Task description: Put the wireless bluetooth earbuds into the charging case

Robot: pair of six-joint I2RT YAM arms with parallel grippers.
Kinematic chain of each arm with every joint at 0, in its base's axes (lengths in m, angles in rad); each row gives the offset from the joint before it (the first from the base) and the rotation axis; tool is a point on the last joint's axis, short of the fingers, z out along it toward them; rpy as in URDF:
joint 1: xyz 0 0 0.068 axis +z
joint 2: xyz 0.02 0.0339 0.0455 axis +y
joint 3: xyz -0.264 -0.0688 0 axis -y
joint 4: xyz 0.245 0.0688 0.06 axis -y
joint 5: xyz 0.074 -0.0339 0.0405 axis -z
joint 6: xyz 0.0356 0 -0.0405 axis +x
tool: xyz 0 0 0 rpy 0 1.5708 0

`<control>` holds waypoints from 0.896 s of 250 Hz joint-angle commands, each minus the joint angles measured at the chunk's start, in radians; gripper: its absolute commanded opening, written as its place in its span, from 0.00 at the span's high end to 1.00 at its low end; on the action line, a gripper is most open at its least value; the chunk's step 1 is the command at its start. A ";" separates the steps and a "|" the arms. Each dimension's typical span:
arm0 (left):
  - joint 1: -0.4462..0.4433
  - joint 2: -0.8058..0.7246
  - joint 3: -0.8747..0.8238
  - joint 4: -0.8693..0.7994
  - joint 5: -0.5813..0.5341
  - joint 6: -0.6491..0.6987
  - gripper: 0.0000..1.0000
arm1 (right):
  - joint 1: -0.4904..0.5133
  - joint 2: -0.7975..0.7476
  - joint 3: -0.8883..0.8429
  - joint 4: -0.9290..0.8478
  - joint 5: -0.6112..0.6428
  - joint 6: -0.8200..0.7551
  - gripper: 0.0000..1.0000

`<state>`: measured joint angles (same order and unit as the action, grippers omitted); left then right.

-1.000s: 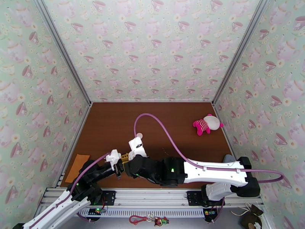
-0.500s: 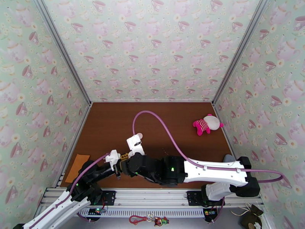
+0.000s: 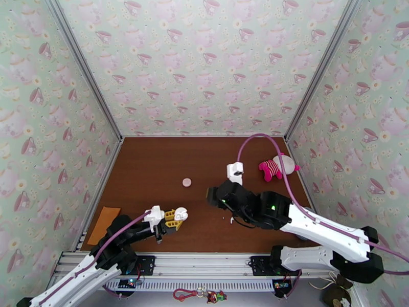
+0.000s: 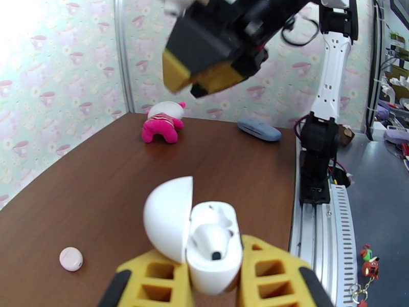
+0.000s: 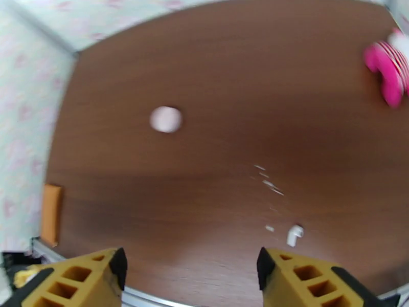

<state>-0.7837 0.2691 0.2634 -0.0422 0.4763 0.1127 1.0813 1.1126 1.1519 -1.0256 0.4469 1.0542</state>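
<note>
Both arms, left (image 3: 84,272) and right (image 3: 317,231), pair white shells with black joints, and small green lights (image 3: 272,206) glow beyond the rail (image 3: 204,266). A mauve cable (image 3: 266,139) trails each. The left gripper (image 4: 212,282) and right gripper (image 5: 191,287) have yellow fingers (image 4: 153,282) with square hollows.

left fingers (image 3: 172,224): gripping open charging case (image 3: 180,215) | pink case (image 3: 187,182): mid-table | plush toy (image 3: 277,166): far right

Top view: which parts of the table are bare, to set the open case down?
Bare: the far strip along the back wall, and the left middle between the round pink case and the orange pad. Crowded: the front, where the left gripper holds the open charging case, and the right side, with the right arm, a loose earbud and the plush toy.
</note>
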 commanded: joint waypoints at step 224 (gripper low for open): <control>-0.037 -0.039 -0.006 -0.059 0.036 0.063 1.00 | -0.236 0.497 -0.188 0.131 -0.361 -0.248 0.52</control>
<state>-0.8135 0.2466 0.2634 -0.0895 0.5323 0.1555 0.8562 1.5864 0.9344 -0.9329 0.1371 0.8589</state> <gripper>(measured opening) 0.196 0.478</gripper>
